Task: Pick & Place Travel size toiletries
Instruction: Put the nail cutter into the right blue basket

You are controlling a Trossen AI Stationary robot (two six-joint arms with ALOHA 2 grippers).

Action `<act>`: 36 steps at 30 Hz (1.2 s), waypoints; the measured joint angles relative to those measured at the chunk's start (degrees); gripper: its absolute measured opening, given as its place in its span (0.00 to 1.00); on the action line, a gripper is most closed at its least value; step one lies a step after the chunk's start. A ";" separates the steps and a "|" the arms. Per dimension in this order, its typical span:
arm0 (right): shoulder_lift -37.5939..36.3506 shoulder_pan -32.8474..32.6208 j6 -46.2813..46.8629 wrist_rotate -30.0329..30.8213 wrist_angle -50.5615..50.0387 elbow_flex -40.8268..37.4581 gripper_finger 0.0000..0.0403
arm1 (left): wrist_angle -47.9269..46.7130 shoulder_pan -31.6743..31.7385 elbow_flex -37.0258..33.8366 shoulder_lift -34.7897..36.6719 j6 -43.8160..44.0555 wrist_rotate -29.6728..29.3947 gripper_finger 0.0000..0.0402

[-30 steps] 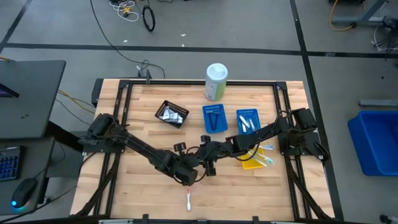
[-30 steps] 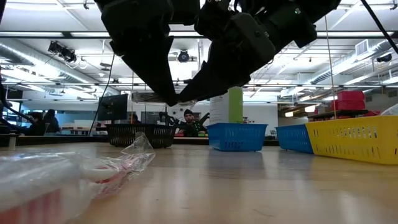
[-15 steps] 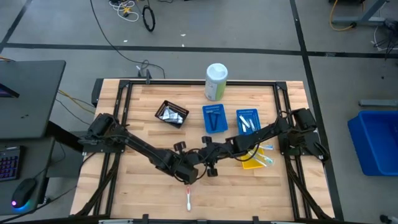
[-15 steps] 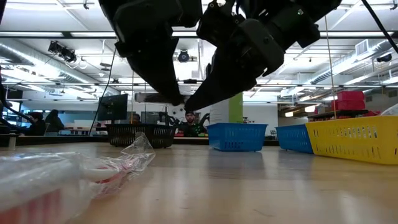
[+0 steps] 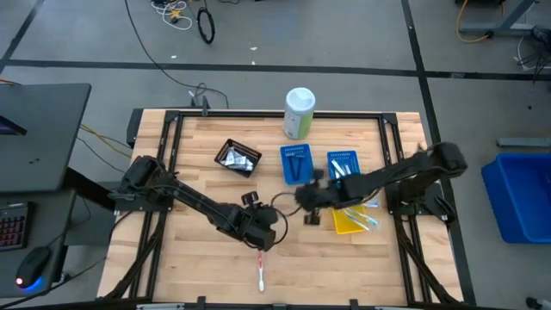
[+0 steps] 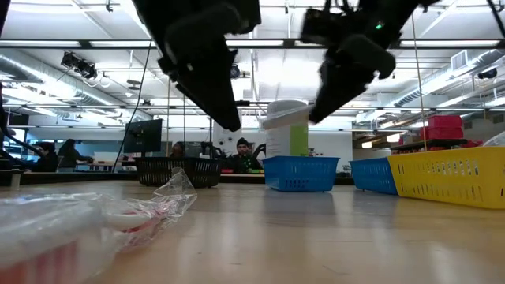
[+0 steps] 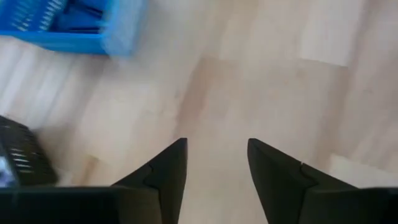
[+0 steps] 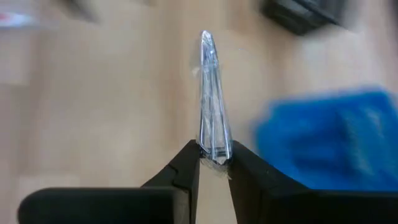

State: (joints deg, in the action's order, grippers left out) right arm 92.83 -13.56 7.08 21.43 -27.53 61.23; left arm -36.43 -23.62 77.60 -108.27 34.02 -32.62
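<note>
Right hand (image 8: 214,163) had pulled away from the left one toward the blue slotted bin (image 5: 297,164), pinched shut on a slim clear-wrapped toiletry item (image 8: 212,127) held above the wooden worktop (image 5: 198,172). Left hand (image 7: 216,163) had opened wide, holding nothing, over bare wood near the worktop's middle. Nearby: black mesh bin (image 5: 238,158), second blue bin (image 5: 343,165), yellow bin (image 5: 349,220), white-and-green canister (image 5: 299,113). Red-and-white wrapped toothbrush (image 5: 261,275) lay alone at the front edge.
</note>
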 joint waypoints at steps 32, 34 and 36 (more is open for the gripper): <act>-17.98 15.87 44.14 2.40 -20.72 -22.24 0.26 | 4.26 2.90 0.00 0.00 1.43 11.89 0.33; -17.98 16.20 43.05 2.32 -19.88 -23.54 0.27 | 4.26 2.98 0.00 0.00 1.02 11.94 0.33; -17.98 16.56 42.09 2.33 -19.08 -23.99 0.27 | 4.26 3.10 0.00 0.00 1.03 11.93 0.33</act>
State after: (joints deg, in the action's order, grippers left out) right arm 74.85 3.00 49.17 23.75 -46.61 37.24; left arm -32.16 -20.51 77.60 -108.27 35.05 -20.69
